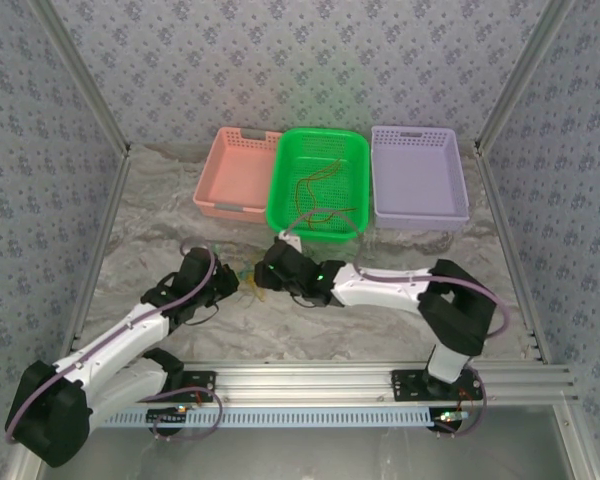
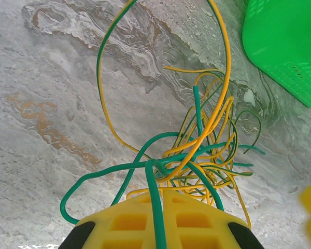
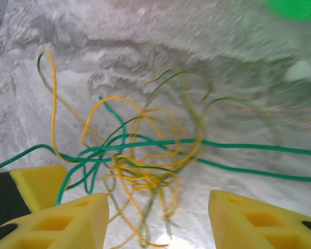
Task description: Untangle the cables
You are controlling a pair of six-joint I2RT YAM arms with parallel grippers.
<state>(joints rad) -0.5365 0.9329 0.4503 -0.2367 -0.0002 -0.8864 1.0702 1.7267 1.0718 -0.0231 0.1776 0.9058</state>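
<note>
Left gripper (image 2: 155, 210) pinches a green cable (image 2: 151, 176), right gripper (image 3: 156, 201) spread over the tangle (image 3: 140, 166) — a pull now could cinch it tighter or drag it along the bench (image 2: 52, 104).

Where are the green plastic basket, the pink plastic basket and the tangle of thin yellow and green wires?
green plastic basket (image 1: 325, 133): top view, far rim.
pink plastic basket (image 1: 208, 207): top view, near rim.
tangle of thin yellow and green wires (image 2: 199, 158): left wrist view, dense knot.

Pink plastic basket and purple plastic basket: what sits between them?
A green plastic basket holding a few thin wires, in the top external view.
</note>
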